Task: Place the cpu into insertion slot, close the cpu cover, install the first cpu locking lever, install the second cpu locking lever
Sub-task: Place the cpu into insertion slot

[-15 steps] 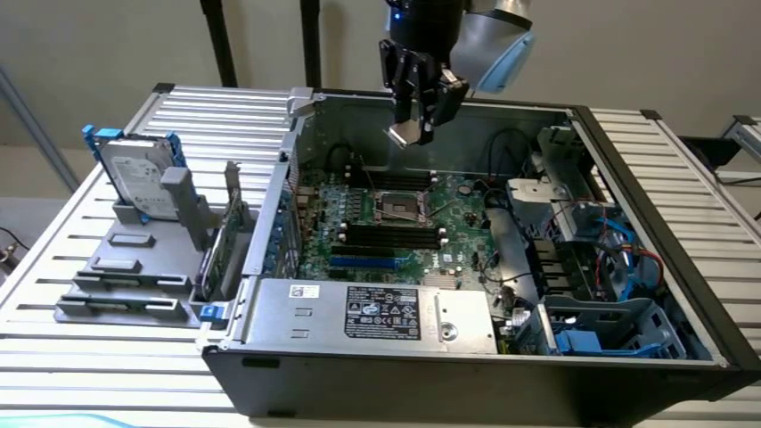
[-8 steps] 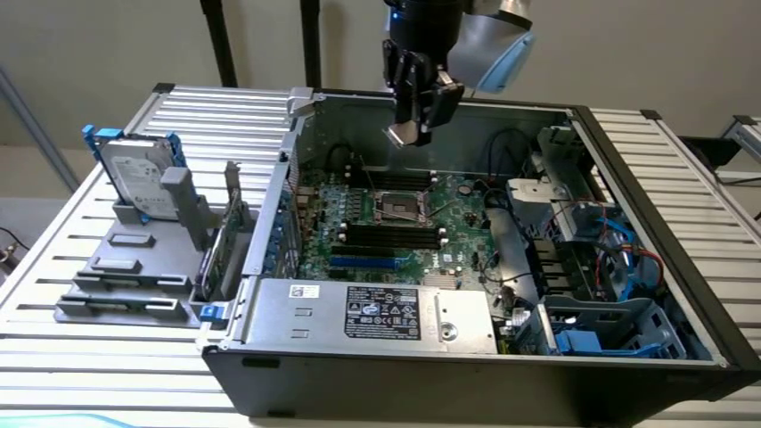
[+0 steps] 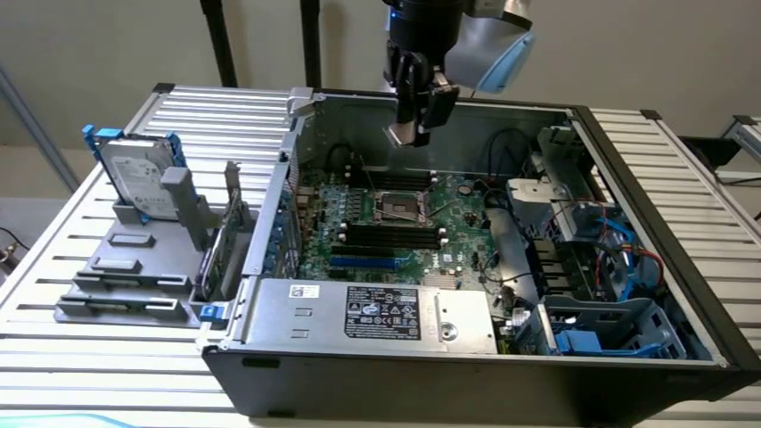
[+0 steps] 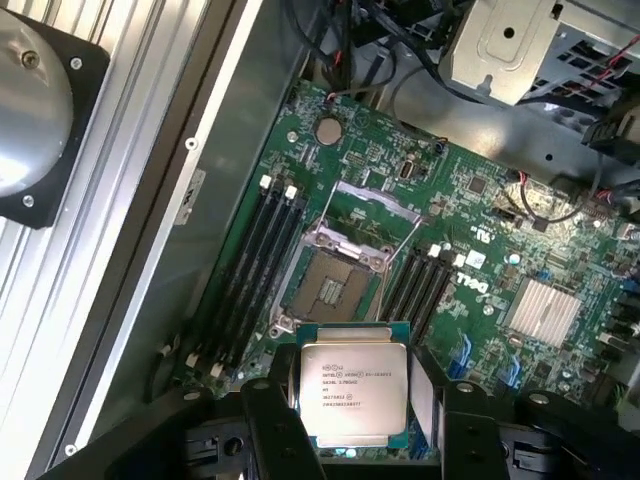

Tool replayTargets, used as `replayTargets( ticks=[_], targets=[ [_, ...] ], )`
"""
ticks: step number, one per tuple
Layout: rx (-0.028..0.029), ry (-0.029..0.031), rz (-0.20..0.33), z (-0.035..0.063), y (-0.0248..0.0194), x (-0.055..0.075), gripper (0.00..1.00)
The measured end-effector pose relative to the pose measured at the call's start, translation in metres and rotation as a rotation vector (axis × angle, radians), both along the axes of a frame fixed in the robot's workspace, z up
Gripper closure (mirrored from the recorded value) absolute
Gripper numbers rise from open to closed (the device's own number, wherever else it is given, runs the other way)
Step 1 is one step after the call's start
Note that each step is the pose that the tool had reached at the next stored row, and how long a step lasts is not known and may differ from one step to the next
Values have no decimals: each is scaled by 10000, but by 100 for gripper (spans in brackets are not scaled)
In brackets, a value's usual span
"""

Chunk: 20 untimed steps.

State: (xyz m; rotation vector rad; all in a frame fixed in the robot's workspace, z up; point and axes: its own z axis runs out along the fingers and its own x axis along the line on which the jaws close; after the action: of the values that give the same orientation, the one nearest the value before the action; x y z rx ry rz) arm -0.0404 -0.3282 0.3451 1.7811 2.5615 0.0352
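Hanging above the open case (image 3: 476,392), the hand (image 3: 412,132) is clenched on the cpu (image 3: 401,135). In the wrist view the cpu (image 4: 353,392) sits flat between the two dark fingers (image 4: 268,425) of the hand (image 4: 355,430), with its silvery printed top turned to the camera. It is in the air, well apart from the board (image 4: 470,260). The slot (image 4: 325,285) lies uncovered under it, showing a dark centre and a silver rim. The cover (image 4: 372,215) stands lifted at the slot's far side, not closed. Black memory slots (image 4: 255,260) run along both sides of the slot. In the exterior view the slot (image 3: 401,209) is near the middle of the board, and the case stands on the slatted bench (image 3: 107,330).
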Motion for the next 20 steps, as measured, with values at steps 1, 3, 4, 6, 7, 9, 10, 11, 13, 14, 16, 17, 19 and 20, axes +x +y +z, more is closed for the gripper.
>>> replayTargets(
  ticks=[1, 3, 4, 6, 7, 9, 10, 11, 13, 14, 16, 17, 19, 20],
  targets=[
    [0, 1, -126, -1, 0, 0, 46],
    [0, 1, -333, -3, 2, 0, 46],
    [0, 3, -425, -4, 4, 1, 46],
    [0, 4, -604, -6, 6, 1, 46],
    [0, 4, -696, -7, 8, 2, 46],
    [0, 4, -890, -9, 11, 3, 46],
    [-1, 5, -986, -10, 12, 3, 46],
    [1, 4, -1081, -11, 14, 4, 46],
    [-1, 6, -1278, -12, 16, 5, 46],
    [1, 4, -1382, -14, 17, 5, 46],
    [2, 4, -1595, -17, 19, 6, 46],
    [0, 5, -1701, -17, 19, 6, 46],
    [2, 4, -1932, -20, 21, 6, 46],
    [-1, 6, -2046, -20, 21, 6, 46]
  ],
)
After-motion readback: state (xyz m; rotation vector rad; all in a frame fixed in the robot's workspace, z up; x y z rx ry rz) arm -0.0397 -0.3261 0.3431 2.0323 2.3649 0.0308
